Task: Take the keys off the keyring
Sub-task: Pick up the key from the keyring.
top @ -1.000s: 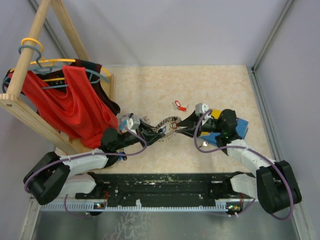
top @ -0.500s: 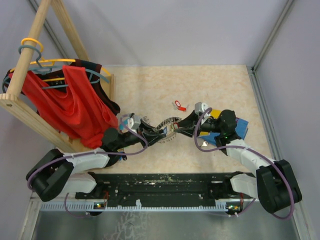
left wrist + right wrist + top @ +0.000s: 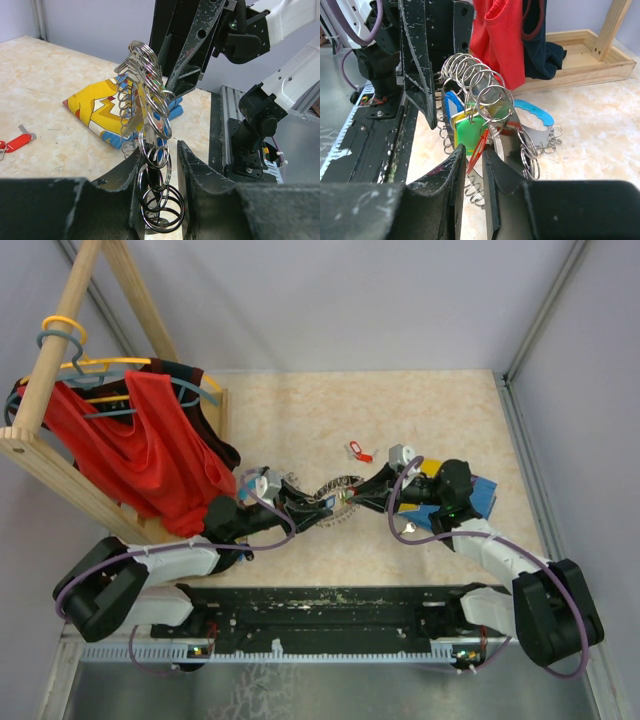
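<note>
Some keys, two of them red-tagged, already lie loose on the bench (image 3: pixel 420 410). The other keys (image 3: pixel 467 125) still hang on the keyring (image 3: pixel 338 495), held up over mid-bench. The left gripper (image 3: pixel 159 150) is narrowed onto the keyring's loops, and the right gripper (image 3: pixel 472 152) is pinched almost closed on a red tag among those keys.

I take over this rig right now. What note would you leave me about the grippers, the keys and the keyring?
Left gripper: shut on the keyring.
Right gripper: jaws nearly together around a red-tagged key on the ring; a firm grip is not clear.
Things: a green-tagged key and a blue-tagged key hang on the keyring. Two loose red keys lie on the table.
Done: some keys off, it seems.
Left: pull off the red, green and blue ones.
</note>
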`<state>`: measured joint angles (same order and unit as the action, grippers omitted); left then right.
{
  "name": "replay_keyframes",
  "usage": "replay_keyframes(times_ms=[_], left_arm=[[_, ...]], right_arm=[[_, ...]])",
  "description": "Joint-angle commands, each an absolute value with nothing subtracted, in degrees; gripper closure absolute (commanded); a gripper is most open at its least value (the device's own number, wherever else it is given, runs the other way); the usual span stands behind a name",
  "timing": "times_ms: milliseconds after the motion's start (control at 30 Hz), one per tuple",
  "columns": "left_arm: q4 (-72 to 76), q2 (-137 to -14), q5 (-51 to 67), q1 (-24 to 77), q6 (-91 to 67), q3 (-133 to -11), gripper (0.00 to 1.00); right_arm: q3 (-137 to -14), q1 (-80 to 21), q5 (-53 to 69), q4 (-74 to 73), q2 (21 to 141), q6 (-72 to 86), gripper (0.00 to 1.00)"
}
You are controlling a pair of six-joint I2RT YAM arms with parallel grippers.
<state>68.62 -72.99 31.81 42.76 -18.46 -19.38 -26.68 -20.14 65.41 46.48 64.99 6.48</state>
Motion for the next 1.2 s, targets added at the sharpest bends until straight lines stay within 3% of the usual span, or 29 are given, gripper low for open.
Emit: replay_keyframes(times_ms=[0, 267, 367, 500, 600, 1167], left_arm=[[73.37, -72.16, 32.73, 43.15, -18.67, -19.89, 1.00], [72.91, -71.67, 32.76, 43.15, -18.08, -19.69, 1.00], [72.33, -71.50, 32.22, 43.12, -17.06, -19.43, 1.00], [71.47, -71.25, 29.67, 43.07, -14.33, -18.05, 1.00], [71.51, -71.93, 27.71, 43.07, -12.01, -16.93, 1.00], [75.40, -80.19, 24.11, 43.07, -3.47, -16.09, 1.00]], right_arm=[[-28.05, -20.76, 65.56, 47.46, 65.00, 5.11, 0.82], [-29.08, -20.76, 65.49, 45.33, 64.90, 4.61, 1.00], [-31.00, -20.74, 65.16, 40.45, 64.58, 3.29, 1.00], [-40.95, -20.76, 61.82, 12.07, 64.47, -10.78, 1.00], [-44.90, -20.80, 59.73, 2.02, 63.76, -16.67, 1.00], [-53.48, -20.82, 50.69, -17.31, 64.71, -28.75, 1.00]])
